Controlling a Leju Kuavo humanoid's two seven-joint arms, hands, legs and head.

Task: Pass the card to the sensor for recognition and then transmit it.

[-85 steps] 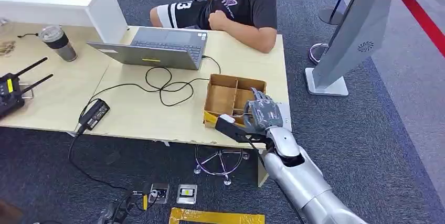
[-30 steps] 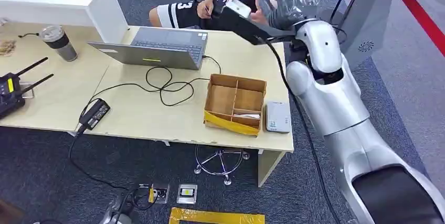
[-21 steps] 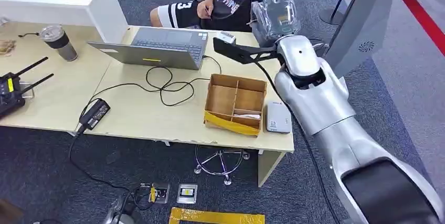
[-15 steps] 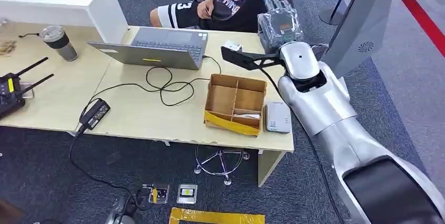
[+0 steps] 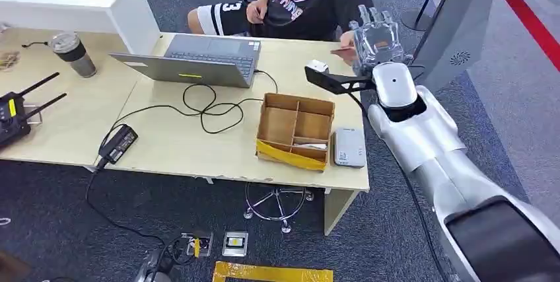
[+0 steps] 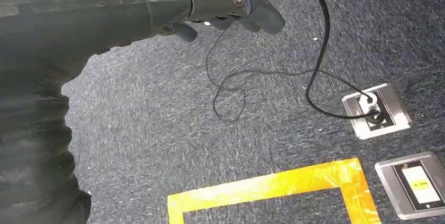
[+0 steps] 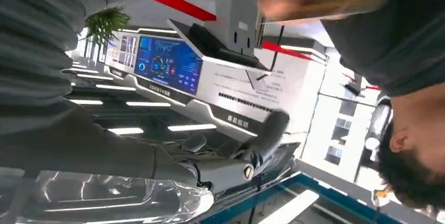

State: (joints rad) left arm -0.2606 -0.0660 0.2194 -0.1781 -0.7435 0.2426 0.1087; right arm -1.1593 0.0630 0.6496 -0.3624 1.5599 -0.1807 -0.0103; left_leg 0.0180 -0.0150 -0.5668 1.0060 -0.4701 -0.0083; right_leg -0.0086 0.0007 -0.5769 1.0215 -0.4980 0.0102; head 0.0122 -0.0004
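R hand (image 5: 376, 39) raised, fingers spread, holding nothing; card (image 5: 343, 51) (w/ person's hand) just beside it.

On the desk (image 5: 185, 143), the sensor (image 5: 349, 146) lies right of the box (image 5: 295, 130), behind it the laptop (image 5: 198, 59).

one laptop (image 5: 198, 59), one lidded tumbler (image 5: 72, 53) and one cardboard divider box (image 5: 295, 130) sit on the desk (image 5: 178, 143). one card reader (image 5: 349, 146) lies beside the box. two floor sockets (image 6: 375, 110) are set in the carpet.

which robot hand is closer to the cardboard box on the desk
Right. The right robot hand is raised over the desk's far edge, just beyond the cardboard box. The left robot hand hangs low above the carpet.
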